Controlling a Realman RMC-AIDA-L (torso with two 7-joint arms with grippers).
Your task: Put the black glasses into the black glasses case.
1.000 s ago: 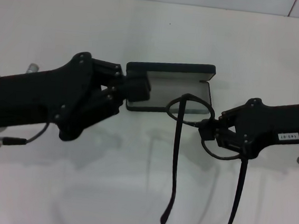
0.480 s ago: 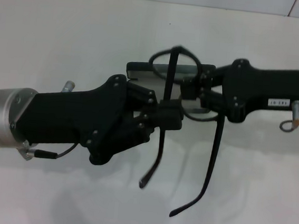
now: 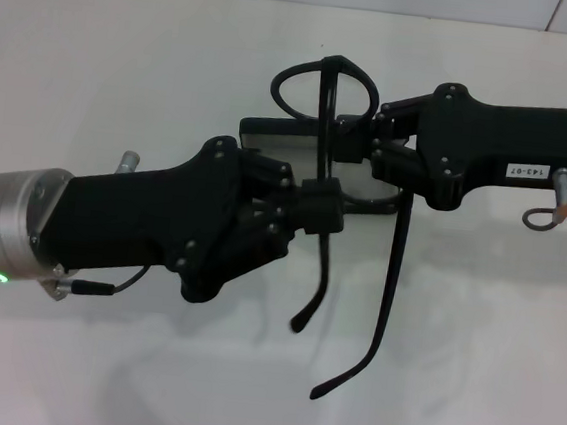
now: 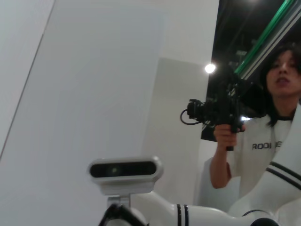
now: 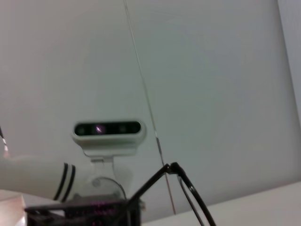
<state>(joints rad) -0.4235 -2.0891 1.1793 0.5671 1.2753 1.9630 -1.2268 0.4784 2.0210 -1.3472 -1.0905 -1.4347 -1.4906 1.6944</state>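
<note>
The black glasses (image 3: pixel 328 116) hang in the air over the open black glasses case (image 3: pixel 276 129), lenses up and both temple arms pointing down toward the table's front. My right gripper (image 3: pixel 362 145) comes in from the right and is shut on the frame near the lenses. My left gripper (image 3: pixel 320 202) reaches in from the left and overlaps one temple arm in front of the case; its grip is hidden. The case's grey lining shows between the two grippers, and most of the case is covered. The glasses' frame also shows in the right wrist view (image 5: pixel 171 167).
The white table (image 3: pixel 127 378) lies below, with a white tiled wall behind it. The left wrist view shows the robot's right wrist camera (image 4: pixel 124 169) and a person holding a camera (image 4: pixel 225 110).
My right gripper has carried the glasses up and back from the table's right to over the case. My left gripper has left the case's side and moved right to the temple arm.
</note>
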